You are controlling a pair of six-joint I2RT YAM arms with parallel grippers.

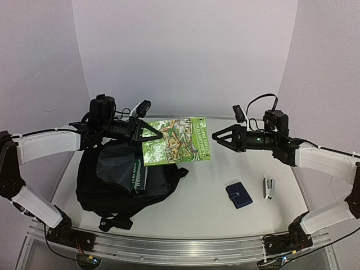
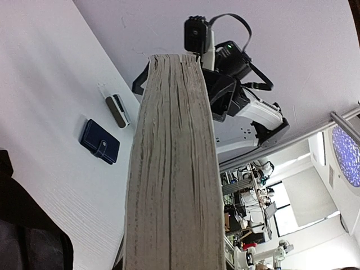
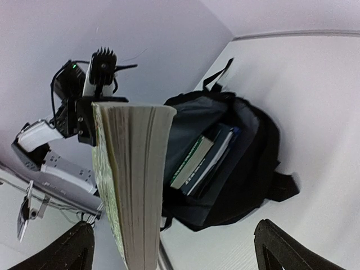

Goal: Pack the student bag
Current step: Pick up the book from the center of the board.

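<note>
Bag: 1 black backpack (image 1: 112,194) lying flat on the left half of the table (image 1: 214,216), mouth open toward the far side, grey lining showing.
Books in bag: at least 2 (image 3: 199,160) standing on edge in the opening, 1 with a green spine and 1 dark. Any more cannot be made out.
Green book: 1 (image 1: 177,140), held in the air over the bag's far right corner, cover facing up.
Left claw: 1 (image 1: 153,134), pinching the green book by its left edge.
Right claw: 1 (image 1: 216,136), spread wide just beside the book's right edge; its 2 fingers (image 3: 73,250) stand well to either side of the page block. Contact cannot be told.
Wallet: 1 dark blue (image 1: 239,194), flat on the right half.
Stapler: 1 (image 1: 269,187), just right of the wallet, near the table's right edge.
Open room: bare table between bag and wallet, and along the near edge.
Hidden: the left wrist view is mostly filled by the book's page edge, and the bag is cut off at its lower left corner.
</note>
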